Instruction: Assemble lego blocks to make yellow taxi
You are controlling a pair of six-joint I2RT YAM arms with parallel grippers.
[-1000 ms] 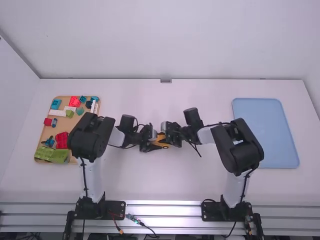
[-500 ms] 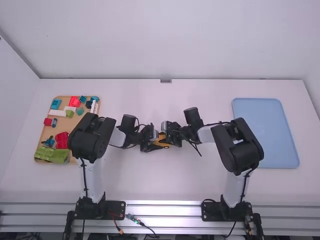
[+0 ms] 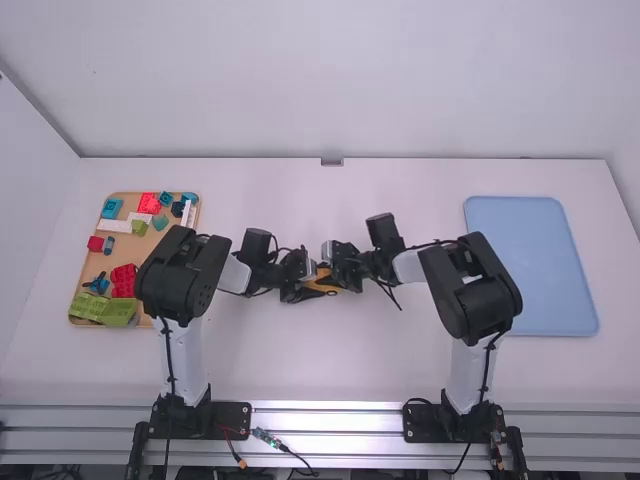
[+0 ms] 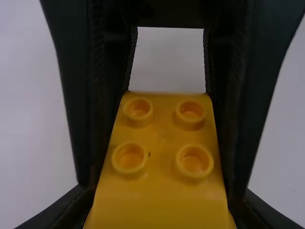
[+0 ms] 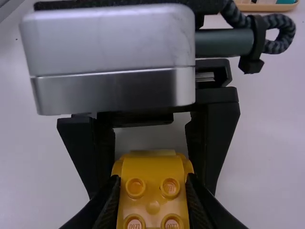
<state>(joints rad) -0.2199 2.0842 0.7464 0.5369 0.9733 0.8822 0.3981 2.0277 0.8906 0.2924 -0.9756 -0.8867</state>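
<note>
High view, and from where I'm standing the job looks partway through: a yellow piece [image 3: 322,281] sits between the two grippers over the middle of the white table [image 3: 300,370], and I can't tell how many blocks are already joined in it. I'd guess that pressing or checking a joint is the step in hand. After that, most likely, the finished taxi goes to the blue tray [image 3: 530,265], well apart on the right. Over on the left, the tan tray [image 3: 98,262] holds loose pieces, green blocks [image 3: 118,312] and red blocks [image 3: 124,280] among them; whether any belong to this build, I can't say.

As for the fingers, the left gripper [image 4: 162,200] has its pair parted by the yellow piece's width, pinching it from both sides. The right gripper [image 5: 152,183] pinches it the same way, at the other end, studs between its fingers.
</note>
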